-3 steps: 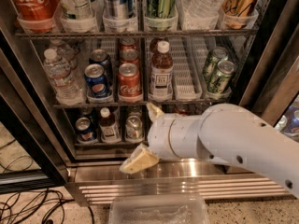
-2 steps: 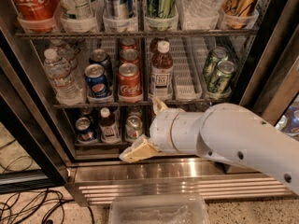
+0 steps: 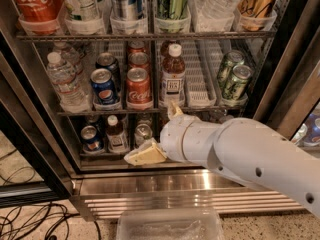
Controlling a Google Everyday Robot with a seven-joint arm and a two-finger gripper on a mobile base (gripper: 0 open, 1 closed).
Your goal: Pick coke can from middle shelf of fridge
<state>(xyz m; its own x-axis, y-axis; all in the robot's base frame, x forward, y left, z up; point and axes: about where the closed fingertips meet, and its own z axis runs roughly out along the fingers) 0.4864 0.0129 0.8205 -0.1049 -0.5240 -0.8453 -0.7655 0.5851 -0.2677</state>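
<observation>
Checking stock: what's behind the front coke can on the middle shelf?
Two more red cans line up behind the coke can; their lower parts and anything deeper are hidden. The pincer hangs below the middle shelf, open.

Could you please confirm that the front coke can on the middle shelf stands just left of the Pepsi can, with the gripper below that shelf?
Not quite. The camera view shows the coke can standing just right of the Pepsi can, not left. It is on the middle shelf, and the gripper, fingers open, is below that shelf.
</observation>
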